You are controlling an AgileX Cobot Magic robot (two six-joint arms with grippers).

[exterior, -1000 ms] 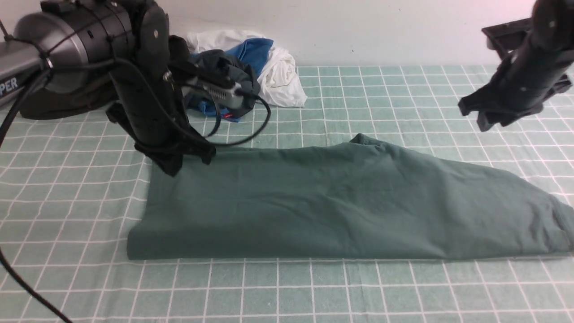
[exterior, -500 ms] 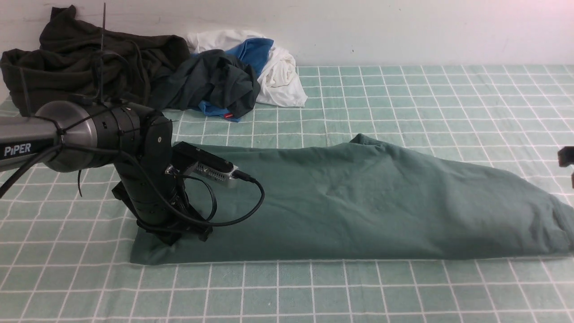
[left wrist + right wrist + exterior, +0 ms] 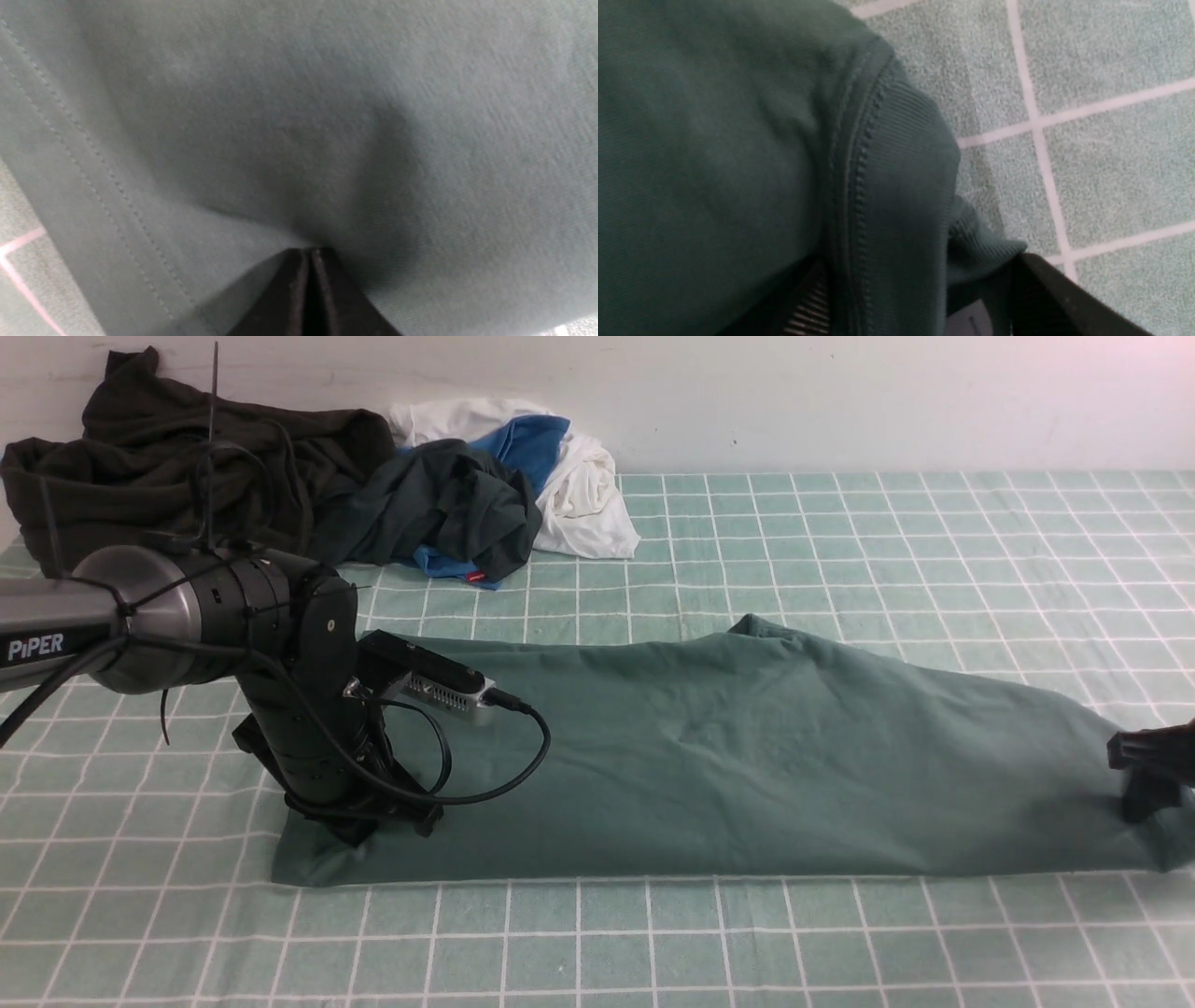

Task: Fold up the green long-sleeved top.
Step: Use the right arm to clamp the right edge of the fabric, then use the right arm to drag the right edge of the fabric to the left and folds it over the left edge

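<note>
A heap of clothes lies at the upper left of the frame against the white wall (image 3: 840,401): a black-brown hooded garment (image 3: 187,467) furthest left, a blackish-green garment (image 3: 457,513) beside it, then a blue garment (image 3: 527,443) and a white garment (image 3: 588,495). The tabletop (image 3: 709,943) carries a pale green cloth gridded with white lines

Top (image 3: 709,756) — matt jersey, tablecloth (image 3: 653,943) — nubbly weave

place: robot lab bench | signs: piper-branded arm (image 3: 187,616), gridded green cloth (image 3: 840,541), clothes heap (image 3: 448,504) — bare white wall (image 3: 840,401)
</note>
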